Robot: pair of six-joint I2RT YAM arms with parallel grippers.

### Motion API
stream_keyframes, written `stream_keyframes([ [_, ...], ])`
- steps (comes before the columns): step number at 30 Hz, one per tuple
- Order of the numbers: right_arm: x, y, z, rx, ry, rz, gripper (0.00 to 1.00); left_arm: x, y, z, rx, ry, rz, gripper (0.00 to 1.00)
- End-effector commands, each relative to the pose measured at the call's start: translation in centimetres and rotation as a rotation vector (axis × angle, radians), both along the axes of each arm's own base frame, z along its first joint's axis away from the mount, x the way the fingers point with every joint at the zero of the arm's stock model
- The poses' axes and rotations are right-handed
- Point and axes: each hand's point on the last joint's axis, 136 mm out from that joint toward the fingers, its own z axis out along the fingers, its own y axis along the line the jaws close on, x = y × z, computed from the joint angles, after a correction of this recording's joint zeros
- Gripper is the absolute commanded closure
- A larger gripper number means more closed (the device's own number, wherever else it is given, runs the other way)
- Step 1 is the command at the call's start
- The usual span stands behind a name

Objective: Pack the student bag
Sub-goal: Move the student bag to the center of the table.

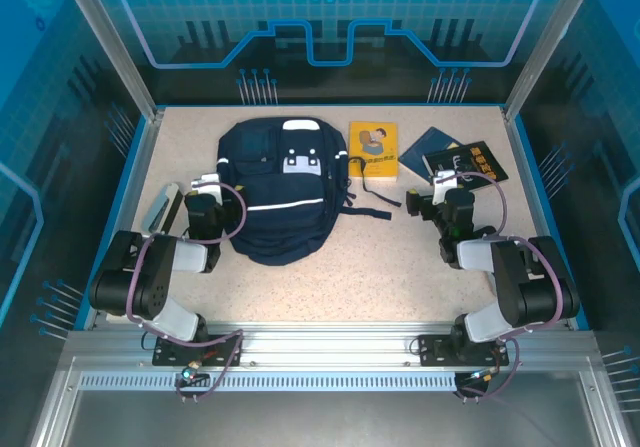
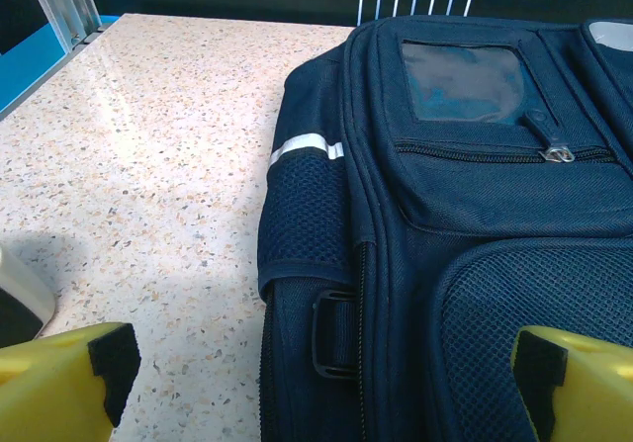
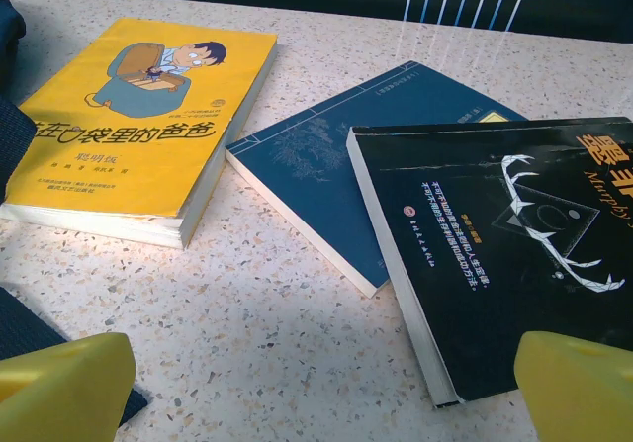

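Note:
The student bag [image 1: 283, 192], a navy backpack with a thin white stripe, lies flat in the middle of the table, its top toward the back. My left gripper [image 1: 207, 189] stands open at the bag's left side; in the left wrist view its yellow fingers [image 2: 69, 378] straddle the side mesh pocket of the bag [image 2: 465, 215], touching nothing. My right gripper [image 1: 445, 185] is open to the right of the bag, just in front of the books. A yellow book [image 3: 129, 126], a dark blue booklet [image 3: 336, 155] and a black book [image 3: 495, 244] lie ahead of the right gripper [image 3: 321, 393].
The yellow book [image 1: 372, 149], blue booklet [image 1: 430, 147] and black book [image 1: 472, 162] lie at the back right, the black one overlapping the booklet. A grey-white flat object [image 1: 160, 210] rests by the left wall. A dark bag strap [image 1: 375, 195] trails right of the bag.

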Motion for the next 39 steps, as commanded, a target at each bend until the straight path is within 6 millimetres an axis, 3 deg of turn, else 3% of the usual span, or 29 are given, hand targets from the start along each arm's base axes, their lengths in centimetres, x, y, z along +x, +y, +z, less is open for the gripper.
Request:
stream_keyframes([
  [1, 0.4, -0.2, 0.3, -0.001, -0.009, 0.006, 0.00, 0.4, 0.0, 0.7, -0.004, -0.032, -0.010, 0.01],
  [24, 0.5, 0.0, 0.6, 0.001, -0.007, 0.017, 0.00, 0.3, 0.1, 0.7, -0.005, -0.036, -0.008, 0.01],
  [33, -0.5, -1.0, 7.4, 0.018, 0.021, -0.080, 0.00, -1.3, 1.0, 4.5, -0.005, -0.076, 0.047, 0.01],
  [39, -1.6, 1.7, 11.1, 0.103, 0.140, -0.056, 0.00, -2.3, 0.9, 8.1, -0.115, 0.041, 0.083, 0.01],
])
